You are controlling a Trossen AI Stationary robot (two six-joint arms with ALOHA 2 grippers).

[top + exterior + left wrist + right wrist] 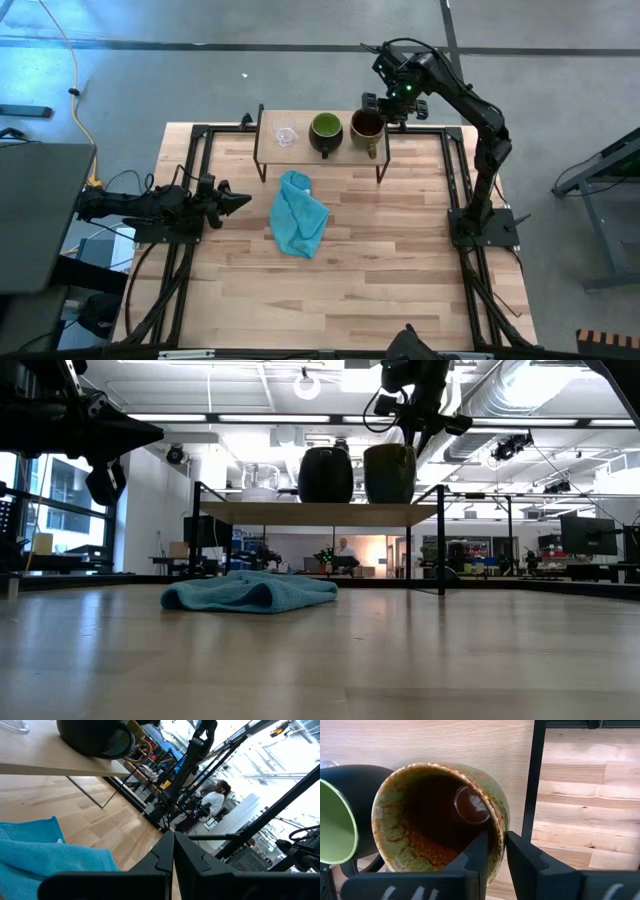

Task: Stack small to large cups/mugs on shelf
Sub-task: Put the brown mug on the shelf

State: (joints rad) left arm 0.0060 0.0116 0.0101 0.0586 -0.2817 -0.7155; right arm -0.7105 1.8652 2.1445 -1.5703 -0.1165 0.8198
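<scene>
On the light-wood shelf at the table's far side, three cups stand in a row on their bases. From left to right they are a tiny clear glass cup, a dark mug with green inside and an olive-tan mug with brown inside. My right gripper comes down over the olive-tan mug, its fingers astride the mug's right wall. My left gripper waits shut at the table's left edge, pointing level toward the right. My right gripper has the olive-tan mug's wall at the rim, on the side away from the dark mug. One finger is inside the mug and one outside. The fingers point steeply down from above. The mug stands upright on the shelf.
A crumpled teal-blue cloth lies on the tabletop in front of the shelf. The dark mug stands close beside the olive-tan one. The shelf's black legs stand by the gripper. A black frame runs along the table's edges.
</scene>
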